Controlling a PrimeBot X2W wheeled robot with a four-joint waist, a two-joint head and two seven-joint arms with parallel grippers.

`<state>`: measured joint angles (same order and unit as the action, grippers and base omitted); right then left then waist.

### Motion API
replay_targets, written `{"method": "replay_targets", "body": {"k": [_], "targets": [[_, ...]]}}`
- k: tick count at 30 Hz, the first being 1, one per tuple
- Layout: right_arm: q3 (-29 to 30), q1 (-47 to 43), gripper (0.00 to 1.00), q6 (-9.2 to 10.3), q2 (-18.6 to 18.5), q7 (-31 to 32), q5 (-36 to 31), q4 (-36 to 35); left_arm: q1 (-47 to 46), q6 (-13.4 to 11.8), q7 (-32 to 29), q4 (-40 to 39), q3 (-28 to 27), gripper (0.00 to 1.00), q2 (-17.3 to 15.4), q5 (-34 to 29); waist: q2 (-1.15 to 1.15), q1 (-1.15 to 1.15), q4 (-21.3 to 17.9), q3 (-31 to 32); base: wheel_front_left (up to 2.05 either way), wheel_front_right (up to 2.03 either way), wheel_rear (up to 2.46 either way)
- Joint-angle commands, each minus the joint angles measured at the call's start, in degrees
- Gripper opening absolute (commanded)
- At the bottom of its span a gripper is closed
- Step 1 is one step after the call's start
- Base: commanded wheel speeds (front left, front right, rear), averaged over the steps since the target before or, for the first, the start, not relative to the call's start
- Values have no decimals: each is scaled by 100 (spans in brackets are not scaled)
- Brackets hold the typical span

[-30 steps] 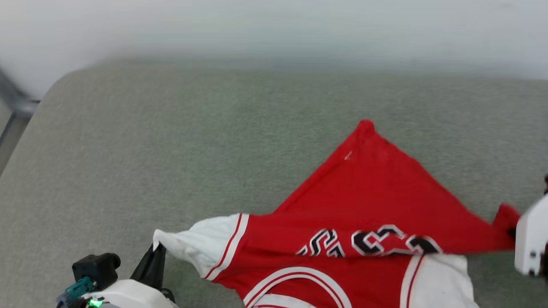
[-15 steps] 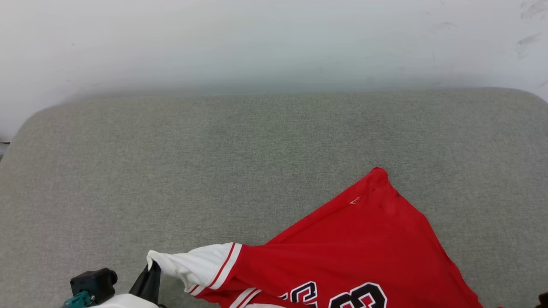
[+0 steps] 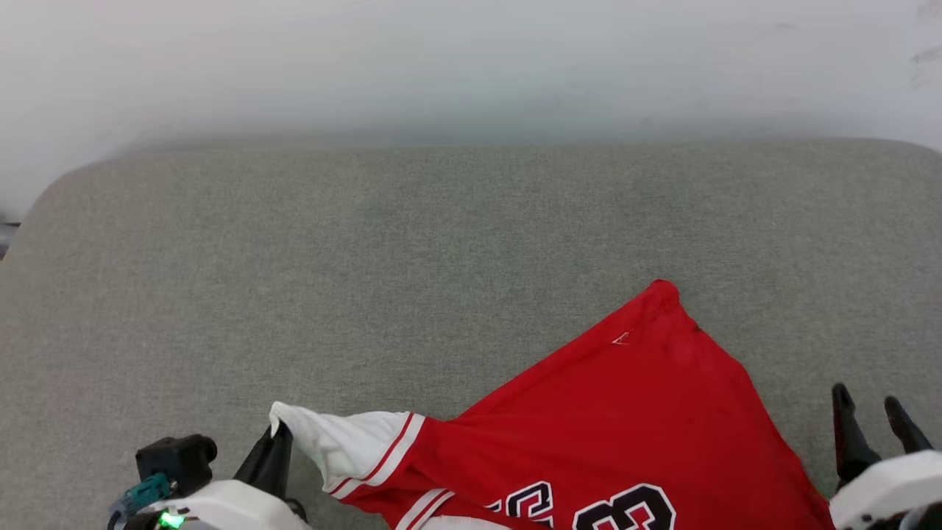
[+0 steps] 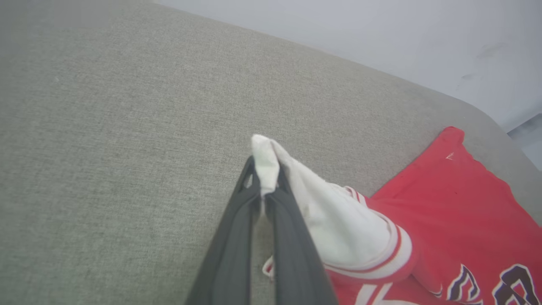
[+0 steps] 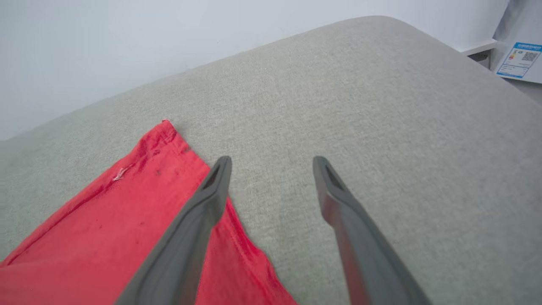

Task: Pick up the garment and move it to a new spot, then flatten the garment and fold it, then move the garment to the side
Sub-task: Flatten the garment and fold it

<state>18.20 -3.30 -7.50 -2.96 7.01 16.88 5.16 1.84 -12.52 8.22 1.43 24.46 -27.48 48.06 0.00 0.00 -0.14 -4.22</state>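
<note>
The garment (image 3: 625,419), a red jersey T-shirt with white red-striped sleeves and black numerals, lies on the grey cushion (image 3: 368,280), one red corner pointing away from me. My left gripper (image 3: 276,442) is shut on the tip of the white sleeve (image 4: 264,163) at the lower left and holds it slightly raised. At the lower right my right gripper (image 3: 868,412) stands open just beside the garment's (image 5: 106,220) right edge, with nothing between its fingers (image 5: 211,190).
The cushion's rounded far edge meets a pale wall (image 3: 471,66). A white box with a blue label (image 5: 518,59) stands past the cushion's right end. Bare cushion stretches left of the shirt and behind it.
My right gripper has opened and let go of the shirt's red corner, which now lies on the cushion. The head camera has shifted. The left gripper still holds the sleeve.
</note>
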Motion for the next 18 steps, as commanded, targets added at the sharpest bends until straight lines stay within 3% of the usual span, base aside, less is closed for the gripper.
{"method": "replay_targets", "body": {"k": [1,7,18], "targets": [[-69,251,100,3,9,-58,-51,57,-161,50,-3,-23,26,0,6,-46,0,0,119,-157,0,0,0],[-578,1415,100,2,-496,677,10,595,-724,285,11,18,167,0,92,-176,0,0,469,-694,0,0,0],[-1910,2971,100,2,-1584,3576,336,831,-1527,661,170,328,373,0,387,-320,0,0,985,-1381,0,0,0]]}}
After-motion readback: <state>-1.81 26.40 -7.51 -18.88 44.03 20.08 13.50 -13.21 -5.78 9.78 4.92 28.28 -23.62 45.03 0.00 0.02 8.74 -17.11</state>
